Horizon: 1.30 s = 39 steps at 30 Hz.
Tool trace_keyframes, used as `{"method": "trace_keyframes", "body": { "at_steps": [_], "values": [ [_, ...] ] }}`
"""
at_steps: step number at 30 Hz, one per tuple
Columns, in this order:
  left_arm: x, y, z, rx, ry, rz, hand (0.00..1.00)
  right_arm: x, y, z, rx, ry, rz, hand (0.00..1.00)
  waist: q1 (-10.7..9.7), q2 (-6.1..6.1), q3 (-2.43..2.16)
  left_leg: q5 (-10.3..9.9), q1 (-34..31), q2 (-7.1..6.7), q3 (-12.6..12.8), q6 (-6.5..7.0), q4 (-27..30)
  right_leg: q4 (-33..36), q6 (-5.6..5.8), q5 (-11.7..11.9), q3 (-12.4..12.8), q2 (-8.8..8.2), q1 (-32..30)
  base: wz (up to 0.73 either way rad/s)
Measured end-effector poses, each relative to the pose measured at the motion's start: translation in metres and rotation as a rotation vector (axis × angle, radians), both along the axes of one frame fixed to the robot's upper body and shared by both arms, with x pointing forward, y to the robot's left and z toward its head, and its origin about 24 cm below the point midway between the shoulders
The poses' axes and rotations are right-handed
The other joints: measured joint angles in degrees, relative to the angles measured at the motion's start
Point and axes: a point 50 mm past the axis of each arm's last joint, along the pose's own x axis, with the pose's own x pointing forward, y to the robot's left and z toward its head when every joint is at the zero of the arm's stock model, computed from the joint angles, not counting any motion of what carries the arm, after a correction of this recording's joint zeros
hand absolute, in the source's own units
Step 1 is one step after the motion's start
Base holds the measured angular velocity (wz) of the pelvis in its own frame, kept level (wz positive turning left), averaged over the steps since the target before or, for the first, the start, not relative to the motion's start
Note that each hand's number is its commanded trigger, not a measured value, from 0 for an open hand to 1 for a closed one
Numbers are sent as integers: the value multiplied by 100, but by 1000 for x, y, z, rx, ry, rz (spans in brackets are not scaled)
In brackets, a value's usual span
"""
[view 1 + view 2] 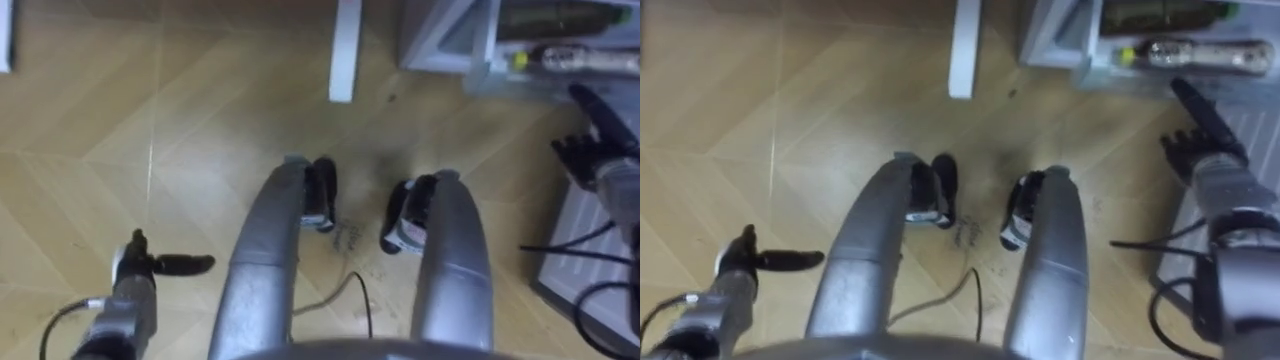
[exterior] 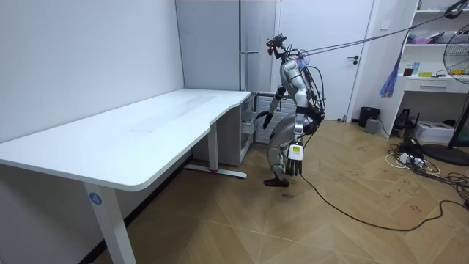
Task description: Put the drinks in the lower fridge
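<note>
Two drinks lie in the open fridge (image 1: 430,40) in the left eye view: a green bottle (image 1: 560,16) and a yellow-capped clear bottle (image 1: 590,60). The right hand (image 1: 600,145) is just below them, empty and loosely open; the left hand (image 1: 140,268) is low, empty and relaxed. Room view: the robot bends toward the fridge, left arm hanging.

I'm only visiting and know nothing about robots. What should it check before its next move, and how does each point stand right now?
1. Fridge open: ok, its inside shows.
2. Drinks inside: ok, a yellow-capped bottle lies there, with a green bottle beyond it.
3. Right hand free: ok, it is open and empty, just short of the yellow-capped bottle.
4. Left hand free: ok, it is open and empty, low by the robot's side.
5. More drinks left to fetch: cannot tell.
</note>
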Motion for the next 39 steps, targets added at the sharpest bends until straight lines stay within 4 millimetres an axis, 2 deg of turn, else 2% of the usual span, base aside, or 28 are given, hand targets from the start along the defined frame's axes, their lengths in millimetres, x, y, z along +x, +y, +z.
{"method": "trace_keyframes", "body": {
  "at_steps": [1,3,13,21,29,32,34,39],
  "values": [
    [0,0,0,1,-3,-1,0,4,-2,7,-28,-8,18,0,10,-10,6,-15,-25,-60,-3,26,31,57,26,-14,22,-66,-43,-4],
    [1,2,1,6,-7,-6,0,12,-3,17,-30,-42,16,0,21,-12,8,-18,-90,-133,-25,31,76,120,32,-15,73,-71,-126,0],
    [-2,3,3,1,-21,-25,0,54,7,69,9,-246,25,0,44,-20,13,1,-311,-140,-51,-1,212,289,27,-73,-31,-184,-279,8],
    [-13,2,2,-9,-16,-36,0,54,4,73,10,-266,-1,0,9,-51,32,-52,-369,-159,26,86,208,347,14,-171,-91,-374,-354,3],
    [-19,5,4,-7,-18,-43,0,54,2,75,0,-244,-17,0,75,-62,39,-26,-360,-175,-5,43,215,391,-2,-198,-108,-390,-357,1],
    [-32,12,6,7,-2,-49,0,55,4,76,-13,-239,-8,0,102,-62,39,-29,-360,-178,-32,26,254,425,-23,-208,-108,-415,-360,-5],
    [-46,16,6,16,22,-49,0,56,4,78,-28,-225,-4,0,107,-60,38,-45,-360,-226,-58,3,316,510,-59,-229,-127,-491,-360,0],
    [-62,20,5,10,60,-51,0,57,5,78,-65,-180,12,0,180,-62,42,-32,-279,-227,-135,-74,401,593,-103,-255,-160,-462,-261,0]
  ]
}}
